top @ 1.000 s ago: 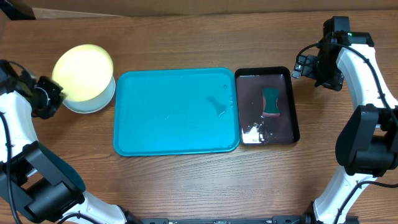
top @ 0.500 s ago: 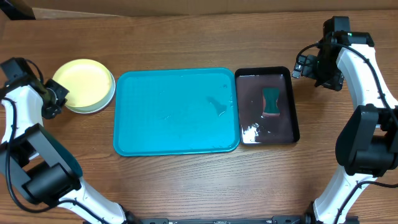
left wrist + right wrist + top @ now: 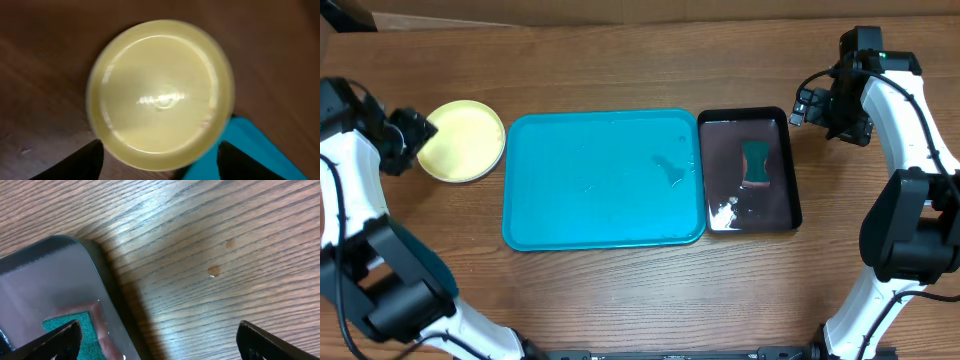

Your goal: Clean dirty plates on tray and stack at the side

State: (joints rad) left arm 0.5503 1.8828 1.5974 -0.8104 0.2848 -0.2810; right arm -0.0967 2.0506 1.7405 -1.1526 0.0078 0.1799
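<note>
A yellow-green plate (image 3: pixel 465 140) lies flat on the table just left of the turquoise tray (image 3: pixel 603 180); whatever is beneath it is hidden. My left gripper (image 3: pixel 408 138) hovers at the plate's left rim, open. In the left wrist view the plate (image 3: pixel 160 92) fills the frame and my left gripper (image 3: pixel 160 156) has its dark fingertips (image 3: pixel 87 160) on either side of the near rim, holding nothing. No plates are on the tray, only wet streaks. My right gripper (image 3: pixel 804 104) is open above the table by the black tray's far right corner.
A glossy black tray (image 3: pixel 782 170) stands against the turquoise tray's right side, holding a green sponge (image 3: pixel 756 163) and white foam. In the right wrist view its corner (image 3: pixel 95 280) and the sponge (image 3: pixel 70 325) show, with my right gripper (image 3: pixel 162 347) over wood.
The left gripper lowered the raised yellow-green plate onto a paler plate below, then opened and let go. It has shifted slightly toward the far side. The right arm has not moved.
</note>
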